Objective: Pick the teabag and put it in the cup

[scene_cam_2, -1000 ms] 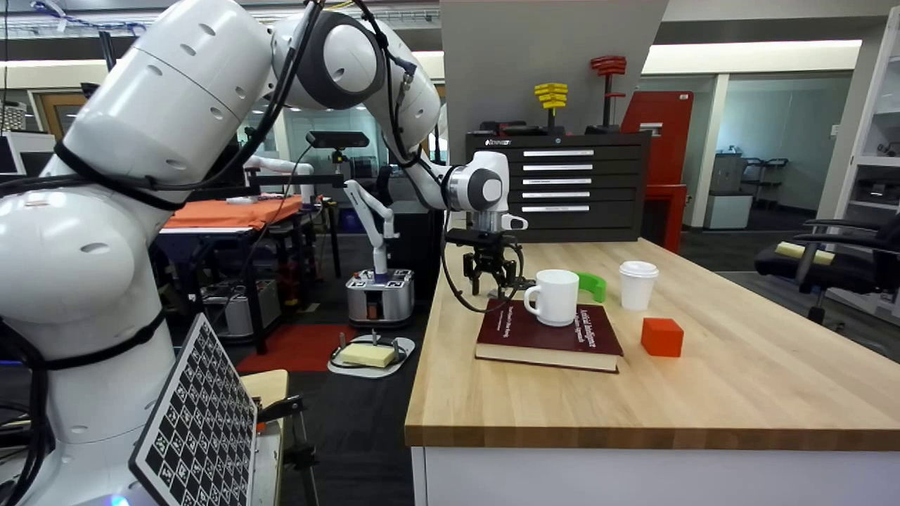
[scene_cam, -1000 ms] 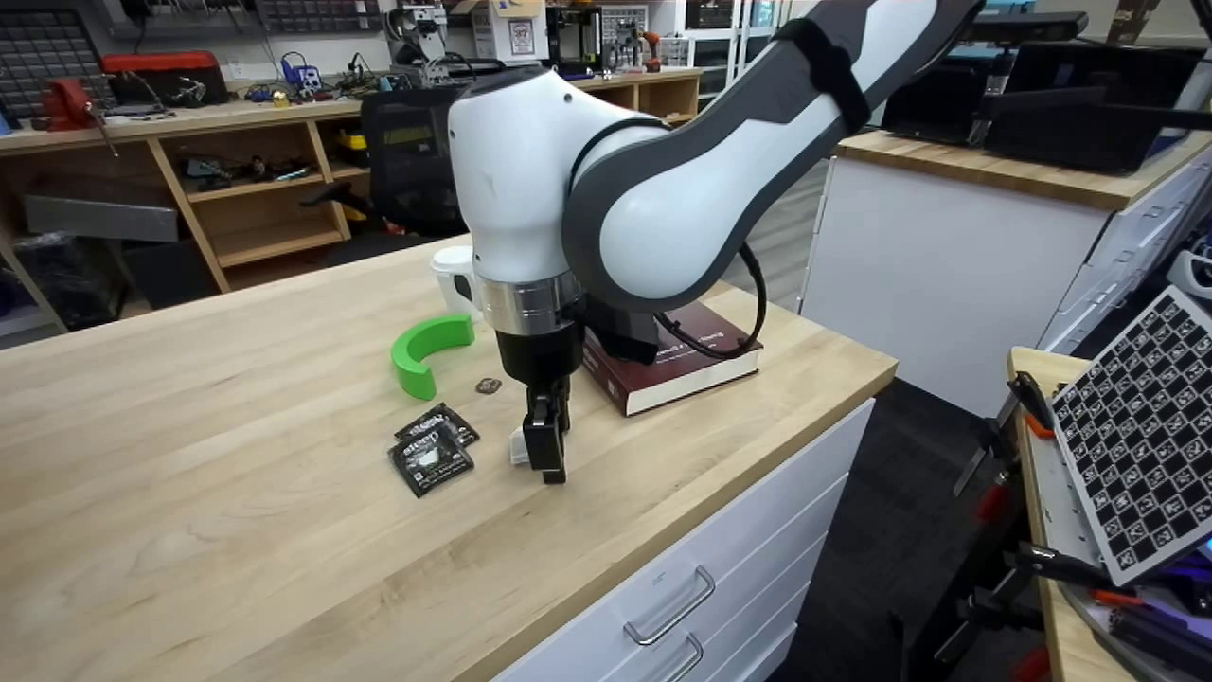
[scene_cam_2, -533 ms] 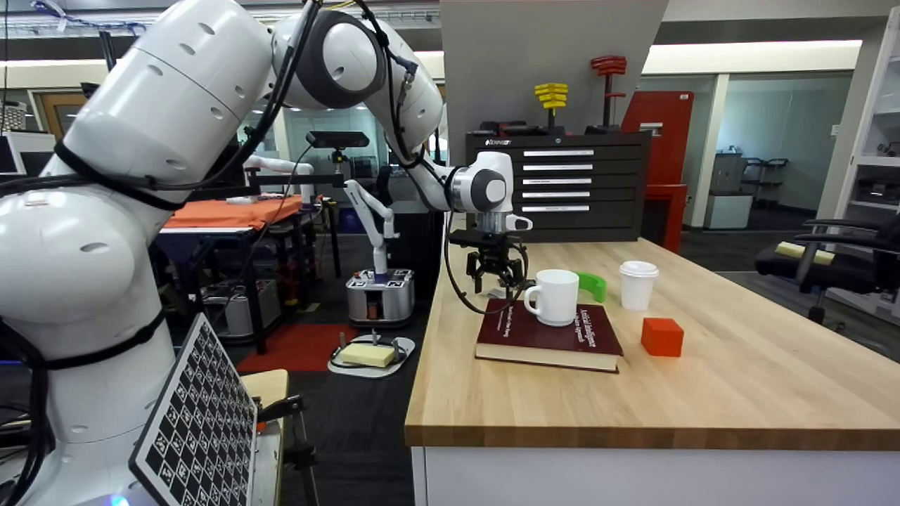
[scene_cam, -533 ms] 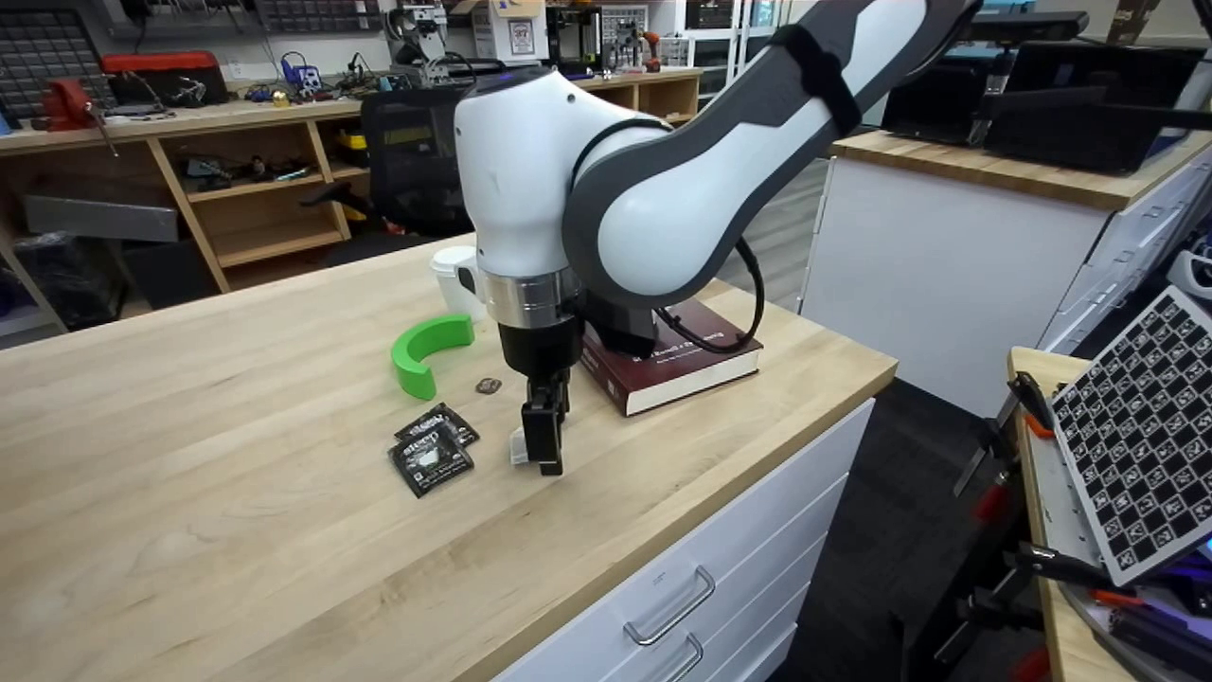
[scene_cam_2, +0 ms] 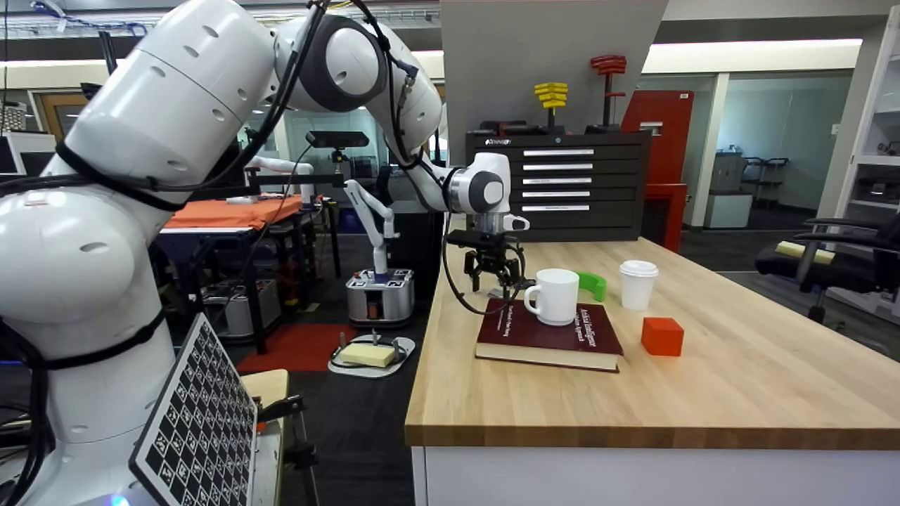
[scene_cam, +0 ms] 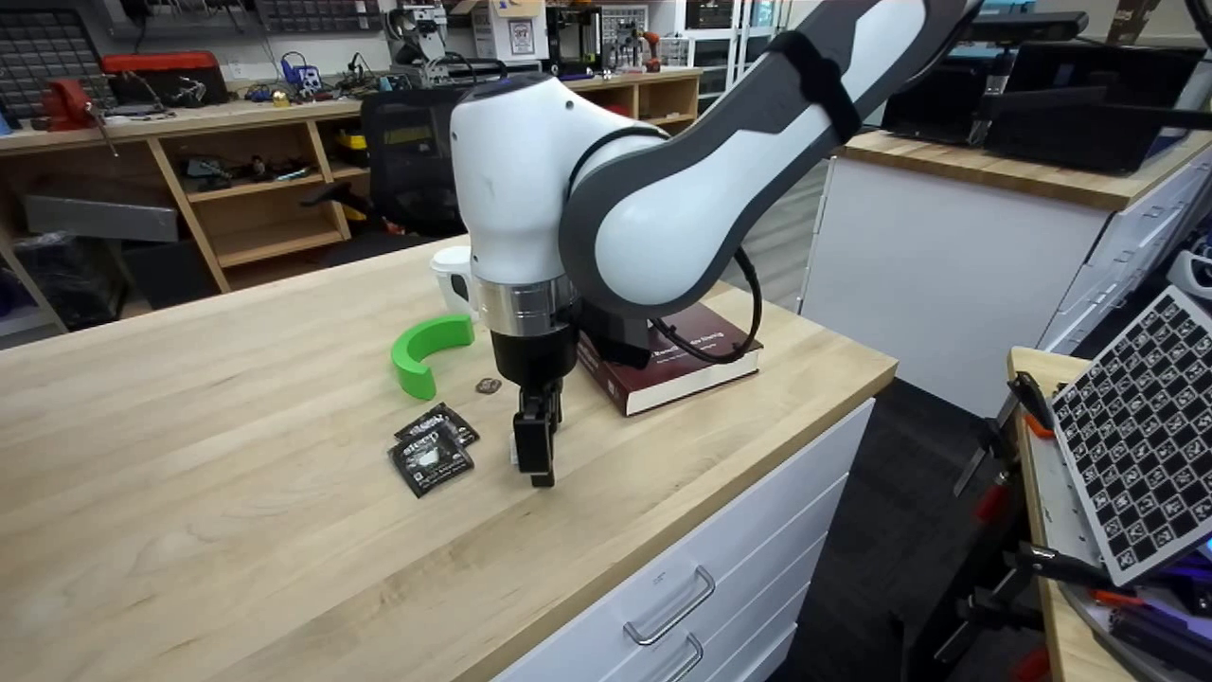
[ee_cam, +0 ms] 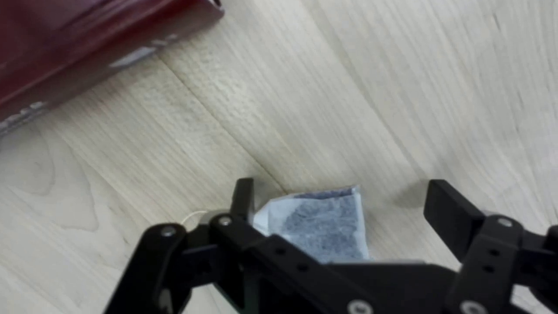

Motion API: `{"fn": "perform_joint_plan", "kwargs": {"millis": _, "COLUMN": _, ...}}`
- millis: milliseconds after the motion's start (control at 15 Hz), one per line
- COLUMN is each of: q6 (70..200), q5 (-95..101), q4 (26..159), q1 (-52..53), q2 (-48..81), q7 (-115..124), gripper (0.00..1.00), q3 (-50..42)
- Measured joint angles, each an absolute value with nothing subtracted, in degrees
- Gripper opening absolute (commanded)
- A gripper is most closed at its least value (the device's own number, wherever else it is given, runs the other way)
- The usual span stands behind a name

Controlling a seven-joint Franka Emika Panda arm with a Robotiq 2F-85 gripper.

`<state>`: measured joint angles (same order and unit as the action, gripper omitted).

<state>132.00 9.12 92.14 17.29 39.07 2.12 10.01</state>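
Note:
The teabag (ee_cam: 324, 222) is a pale sachet with dark contents, flat on the table. In the wrist view it lies between the two fingers of my gripper (ee_cam: 342, 194), close to the left finger and apart from the right one. My gripper is open, and its lower parts hide the near end of the teabag. In an exterior view the gripper (scene_cam: 542, 474) is low at the table and covers most of the teabag (scene_cam: 514, 451). The cup (scene_cam_2: 555, 299), a white mug with a side handle, stands upright on the book. The arm hides it in the wider tabletop view.
A thick dark red book (scene_cam_2: 548, 357) lies beside the gripper and also shows in the wrist view (ee_cam: 87, 52). Black packets (scene_cam: 431, 459) and a green arc (scene_cam: 417, 358) lie nearby. A taller white cup (scene_cam_2: 638, 287) and an orange block (scene_cam_2: 662, 337) stand past the book.
My gripper rose slightly, then came down again and shifted a little toward the teabag, covering more of it in an exterior view. The mug and the other objects have not moved.

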Motion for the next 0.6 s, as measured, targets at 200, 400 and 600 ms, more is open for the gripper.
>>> {"fn": "perform_joint_plan", "kwargs": {"millis": 200, "q6": 132.30, "q5": 9.12, "q4": 91.11, "q1": 17.27, "q2": 39.91, "q7": 2.12, "gripper": 0.73, "q3": 9.99}}
{"fn": "perform_joint_plan", "kwargs": {"millis": 400, "q6": 132.38, "q5": 9.12, "q4": 90.55, "q1": 17.25, "q2": 40.10, "q7": 2.12, "gripper": 0.53, "q3": 9.90}}
{"fn": "perform_joint_plan", "kwargs": {"millis": 600, "q6": 132.38, "q5": 9.12, "q4": 89.90, "q1": 17.24, "q2": 40.10, "q7": 2.12, "gripper": 0.32, "q3": 9.72}}
